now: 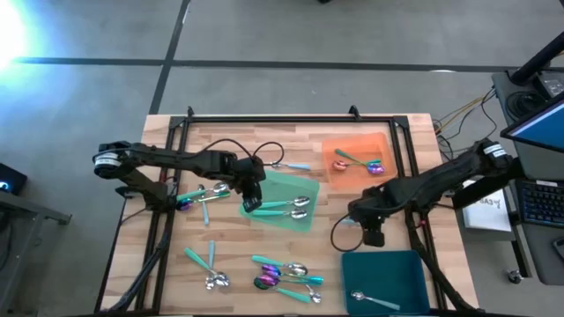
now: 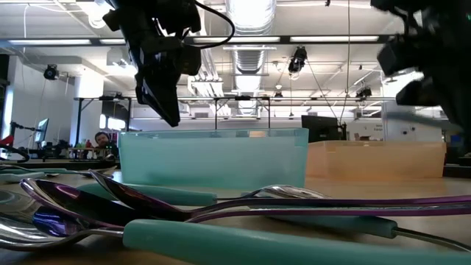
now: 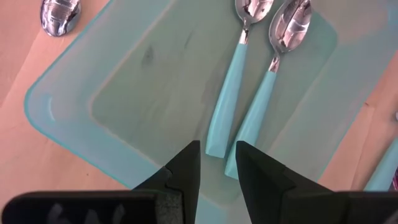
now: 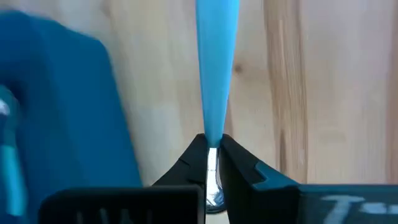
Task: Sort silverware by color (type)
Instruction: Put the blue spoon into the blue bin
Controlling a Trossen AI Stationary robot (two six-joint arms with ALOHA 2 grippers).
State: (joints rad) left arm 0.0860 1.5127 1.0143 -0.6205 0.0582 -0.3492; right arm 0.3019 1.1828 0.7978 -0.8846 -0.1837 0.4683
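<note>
Right gripper [image 4: 211,155] at lower right is clamped on a teal-handled spoon [image 4: 217,68] beside the dark teal tray's [image 1: 388,264] edge; left gripper [image 3: 217,165], fingers apart, hovers over the green tray's [image 1: 280,216] rim, centre frame.

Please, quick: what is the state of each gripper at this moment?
Left gripper: open, holding nothing, above the green tray.
Right gripper: closed on a teal-handled spoon, beside the dark teal tray.
</note>
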